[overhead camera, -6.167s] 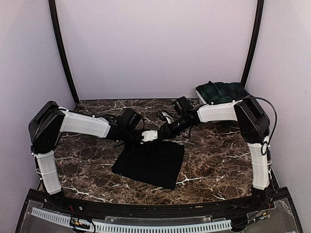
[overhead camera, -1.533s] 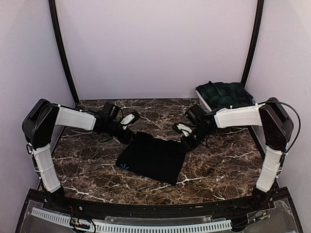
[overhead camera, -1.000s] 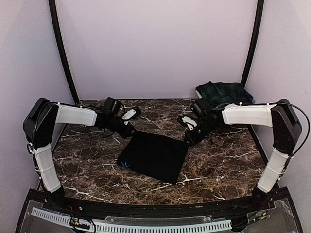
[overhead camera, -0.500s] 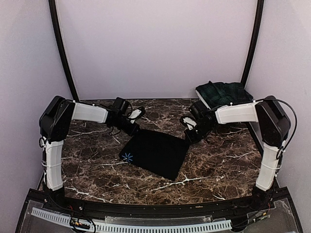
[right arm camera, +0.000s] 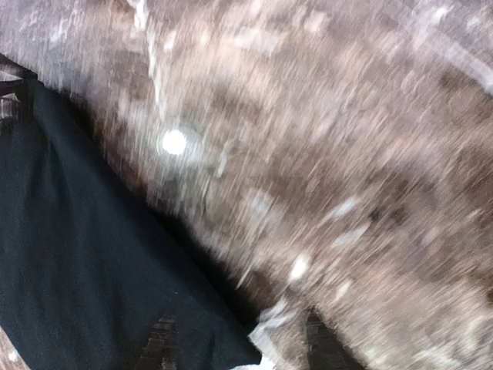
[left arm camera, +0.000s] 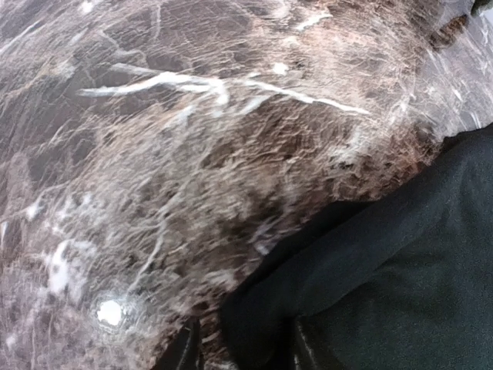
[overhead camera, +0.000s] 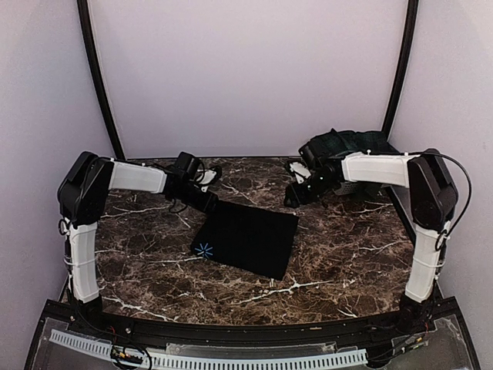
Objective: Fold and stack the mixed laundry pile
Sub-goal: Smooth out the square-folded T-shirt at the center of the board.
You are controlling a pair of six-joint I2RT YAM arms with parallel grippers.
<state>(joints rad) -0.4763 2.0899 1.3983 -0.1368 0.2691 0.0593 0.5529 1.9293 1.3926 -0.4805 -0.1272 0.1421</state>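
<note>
black cloth [overhead camera: 250, 239], dark-green tartan skirt [overhead camera: 359, 142], brown white-veined marble table [overhead camera: 146, 258]

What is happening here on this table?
Two robot arms are working on laundry. A black cloth lies flat in the middle of the marble table. The left gripper is at its far left corner, jaws apart. The right gripper hovers off the far right corner, also open. A tartan skirt sits at the back right.
</note>
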